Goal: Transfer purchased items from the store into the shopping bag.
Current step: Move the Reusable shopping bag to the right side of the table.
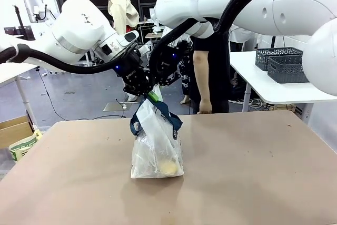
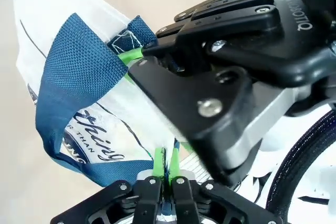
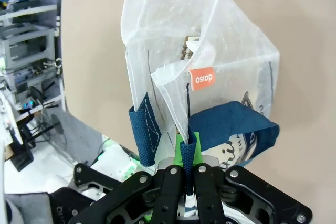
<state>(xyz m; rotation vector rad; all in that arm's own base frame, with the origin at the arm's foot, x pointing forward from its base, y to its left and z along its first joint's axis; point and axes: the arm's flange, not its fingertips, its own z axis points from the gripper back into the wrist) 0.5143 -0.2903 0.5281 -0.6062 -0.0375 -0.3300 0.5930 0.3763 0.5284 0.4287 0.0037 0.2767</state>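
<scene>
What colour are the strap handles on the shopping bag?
Navy blue strap handles on the shopping bag, clearest in the right wrist view.

**My two arms meet above the middle of the table**

My left arm comes in from the left and bends down toward the centre. My left gripper [image 1: 141, 89] points downward, and its green pads [image 2: 159, 162] are pressed together on a blue strap of the bag. My right arm reaches across from the right, high above the table. My right gripper [image 1: 158, 80] is just beside the left one, its fingers [image 3: 181, 156] closed on a blue strap.
</scene>
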